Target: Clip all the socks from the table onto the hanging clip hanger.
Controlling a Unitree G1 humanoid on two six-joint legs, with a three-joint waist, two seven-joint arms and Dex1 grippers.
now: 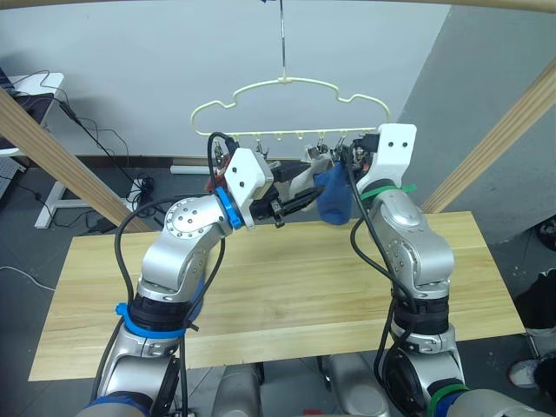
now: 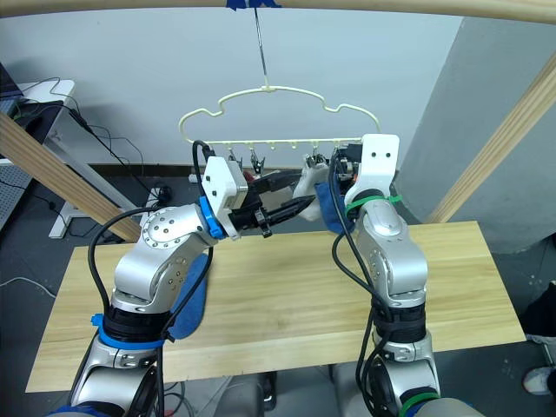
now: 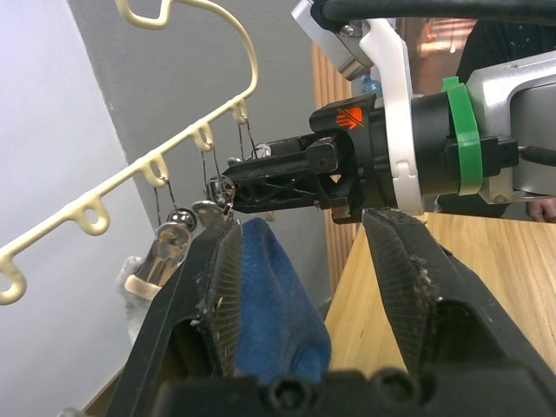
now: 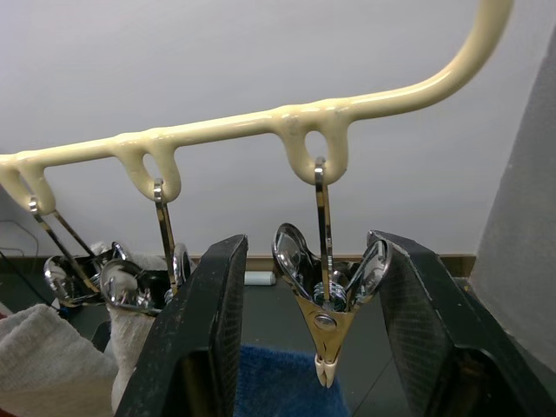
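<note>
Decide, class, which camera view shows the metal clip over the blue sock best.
The right wrist view: the clip hangs close up between the right gripper fingers, above the blue sock. The left wrist view shows it small; the eye views barely.

Wooden pole frame [image 1: 61, 156], probably a desk [image 1: 39, 87] behind

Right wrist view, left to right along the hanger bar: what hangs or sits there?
Grey sock → clip on it → shut clip between the right claw's fingers, above the blue sock.

Blue sock [image 1: 333, 198] hangs at yellow clip hanger's [image 1: 287, 84] end clip [image 4: 328, 295].
</note>
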